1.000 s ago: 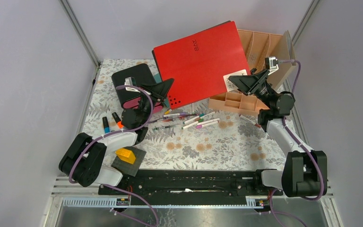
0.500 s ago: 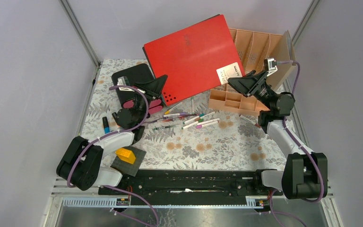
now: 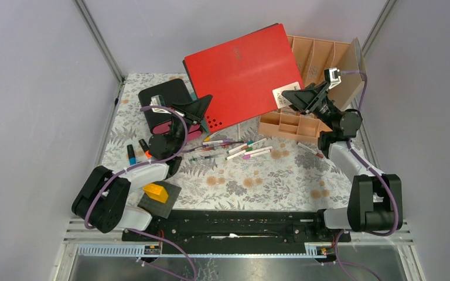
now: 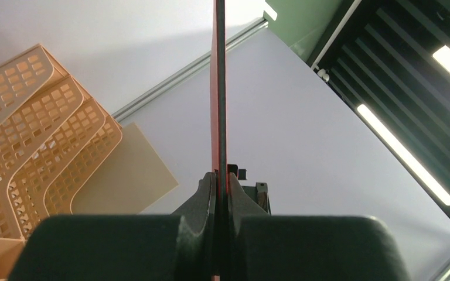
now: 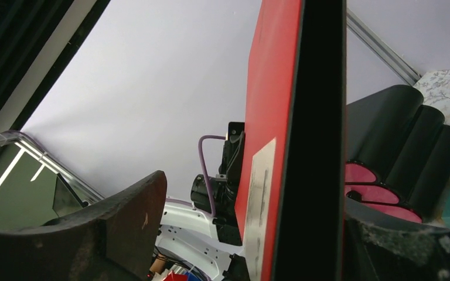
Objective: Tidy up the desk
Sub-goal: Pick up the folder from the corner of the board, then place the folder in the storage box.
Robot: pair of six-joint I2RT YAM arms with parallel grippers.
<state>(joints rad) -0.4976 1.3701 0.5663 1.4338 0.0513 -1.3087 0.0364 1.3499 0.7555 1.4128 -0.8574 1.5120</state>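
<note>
looking down from the top view at the desk [image 3: 252, 178], flowery cloth filling the middle and lower part of the frame. got a red folder [image 3: 240, 73] up off the cloth, tilted, in the upper middle over the back edge. pinched along its lower left edge by the left gripper [image 3: 206, 108], jaws clenched right on the thin edge in the left wrist view. right gripper [image 3: 290, 96] parked at the folder's lower right corner by the white label, jaws spread to either side of the edge. in the right wrist view, a clear gap between one finger [image 5: 123, 228] and the red face, so not grasping, just straddling. can't tell if the other finger touches the black back side. behind the folder in the upper right, a peach file rack [image 3: 322, 55], with a low peach tray [image 3: 290, 126] in front of it. upper left, partly under the left gripper, a black drawer box [image 3: 164, 96] with pink fronts. below the folder in the middle, a scatter of pens [image 3: 240, 149] flat on the cloth. two markers [image 3: 130, 154] over at the left. lower left, a yellow block [image 3: 155, 191] on a dark pad [image 3: 170, 203], just beside the left arm
</note>
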